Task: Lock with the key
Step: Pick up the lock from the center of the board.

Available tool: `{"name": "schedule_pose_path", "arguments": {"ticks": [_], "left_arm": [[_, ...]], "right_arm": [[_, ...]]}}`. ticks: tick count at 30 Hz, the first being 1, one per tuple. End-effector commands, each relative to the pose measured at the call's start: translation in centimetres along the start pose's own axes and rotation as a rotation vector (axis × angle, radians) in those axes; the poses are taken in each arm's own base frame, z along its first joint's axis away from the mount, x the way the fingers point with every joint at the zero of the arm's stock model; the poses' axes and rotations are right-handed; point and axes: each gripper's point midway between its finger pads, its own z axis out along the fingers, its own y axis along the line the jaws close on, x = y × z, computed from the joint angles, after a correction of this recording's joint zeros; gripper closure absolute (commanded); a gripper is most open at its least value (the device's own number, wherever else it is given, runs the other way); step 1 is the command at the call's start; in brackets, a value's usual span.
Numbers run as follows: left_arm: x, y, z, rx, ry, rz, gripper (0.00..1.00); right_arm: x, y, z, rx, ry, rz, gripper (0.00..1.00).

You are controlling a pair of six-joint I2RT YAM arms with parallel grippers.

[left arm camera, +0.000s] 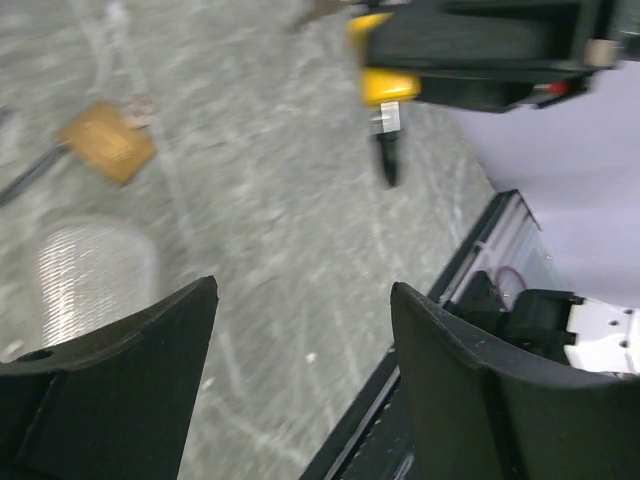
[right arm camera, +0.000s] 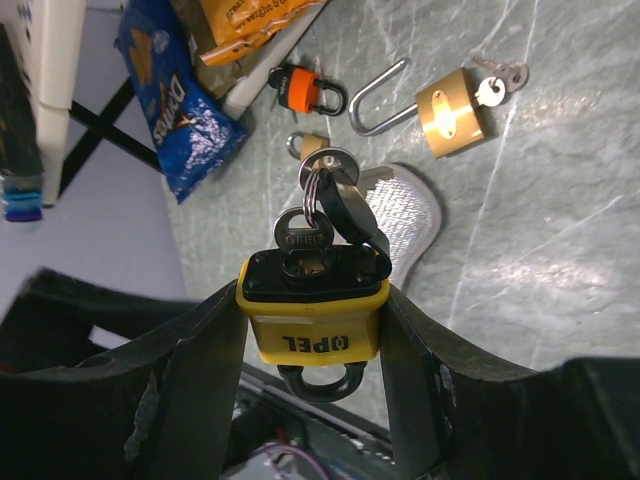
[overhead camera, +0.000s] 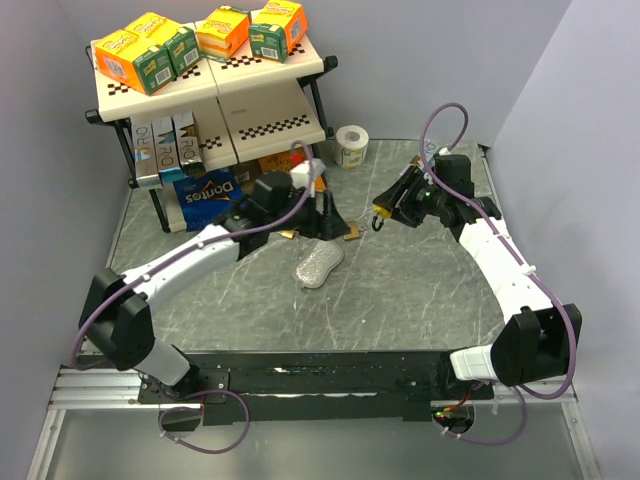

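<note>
Right end effector (right arm camera: 310,345) clamps a boxy yellow OPEL padlock (right arm camera: 312,312), steel key (right arm camera: 304,238) inserted. Left end effector (left arm camera: 300,300) hangs released over the veined grey counter (left arm camera: 280,200).

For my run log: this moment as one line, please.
right pincer: shut on yellow padlock | key: in padlock | left pincer: open, empty

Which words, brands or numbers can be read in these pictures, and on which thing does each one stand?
"OPEL": on the yellow padlock, right wrist view.
"Doritos": on the blue chip bag under the shelf rack.
Orange and green boxes on its top level: print too small to read.
Tall cartons on its lower level: letters blurred, unreadable.
</note>
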Motion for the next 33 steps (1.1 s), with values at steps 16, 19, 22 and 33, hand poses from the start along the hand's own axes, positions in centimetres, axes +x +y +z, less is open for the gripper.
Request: {"name": "schedule_pose_path", "arguments": {"ticks": [16,19,22,33], "left_arm": [[-2.0,-6.7,7.1,0.061,-0.071,0.002,0.46],[-1.8,-6.6,7.4,0.058,-0.065,-0.012,0.52],[-1.6,-6.4,7.5,0.051,-0.060,-0.018,0.60],[0.0,-5.1,7.7,0.017,-0.029,-0.025,0.62]], "right_arm": [[1.0,4.0,-1.0,-0.126,0.010,0.046,1.00],[1.2,4.1,-1.0,-0.129,0.016,0.045,1.00],[1.3,4.1,-1.0,-0.128,0.020,0.049,1.00],[1.2,3.9,-0.9,-0.123,0.015,0.044,1.00]]}}
